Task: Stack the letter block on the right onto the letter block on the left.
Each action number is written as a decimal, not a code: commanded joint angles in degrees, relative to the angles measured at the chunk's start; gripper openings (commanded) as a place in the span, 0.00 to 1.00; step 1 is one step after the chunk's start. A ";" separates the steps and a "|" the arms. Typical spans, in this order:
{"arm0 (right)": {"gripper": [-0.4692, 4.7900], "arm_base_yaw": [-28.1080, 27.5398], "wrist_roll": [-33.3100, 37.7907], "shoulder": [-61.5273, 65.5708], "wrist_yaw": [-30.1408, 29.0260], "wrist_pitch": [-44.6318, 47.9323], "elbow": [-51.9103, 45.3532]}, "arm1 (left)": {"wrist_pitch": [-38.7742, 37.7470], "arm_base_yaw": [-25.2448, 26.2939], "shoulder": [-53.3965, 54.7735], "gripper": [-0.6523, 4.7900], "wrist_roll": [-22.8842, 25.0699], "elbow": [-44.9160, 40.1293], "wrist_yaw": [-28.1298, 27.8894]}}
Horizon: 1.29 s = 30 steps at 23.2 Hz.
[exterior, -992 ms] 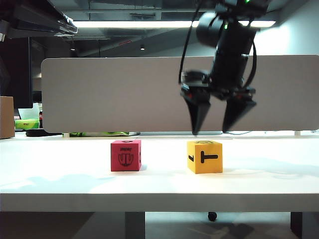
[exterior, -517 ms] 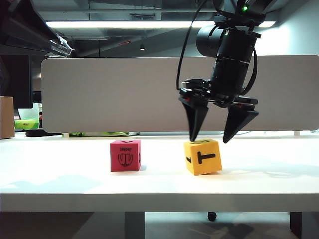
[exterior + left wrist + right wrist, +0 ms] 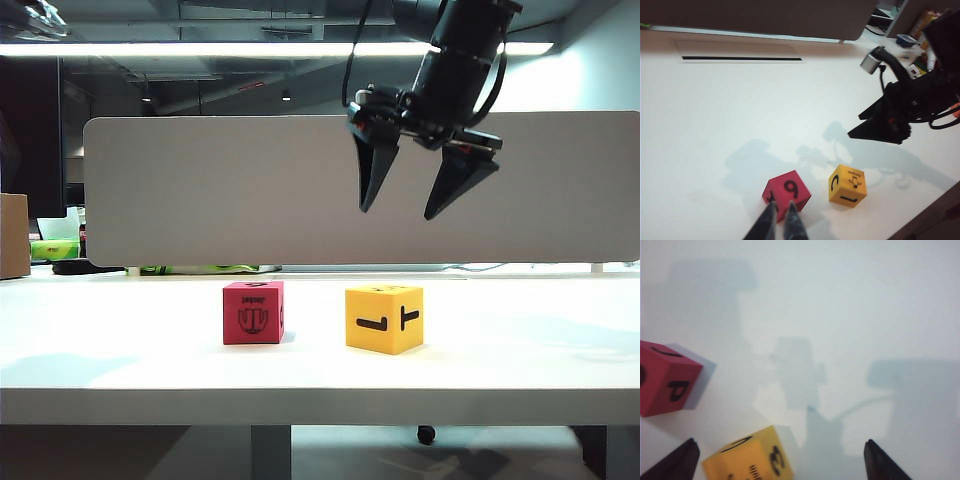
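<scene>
Right tool [image 3: 410, 210] rose, open above yellow block [image 3: 383, 319].

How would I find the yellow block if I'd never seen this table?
Look at the white table in front of the long grey divider panel. Two letter blocks sit near its middle, apart from each other, and the yellow block is the one on the right, below the open right claw. Its neighbour, the red block, is smaller-looking and red; only this one is yellow with bold black marks.
</scene>
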 commanded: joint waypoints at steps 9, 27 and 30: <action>1.00 5.92 -11.87 0.39 1.97 -5.97 0.15 | -2.56 -0.33 0.02 0.17 0.04 0.13 9.40; 0.98 6.38 -14.64 7.65 3.50 -9.88 0.09 | -10.29 -3.15 0.02 0.17 4.35 0.13 9.92; 0.79 6.38 -14.67 8.15 1.46 -9.70 0.09 | -10.29 -3.15 0.02 0.17 4.33 0.13 9.94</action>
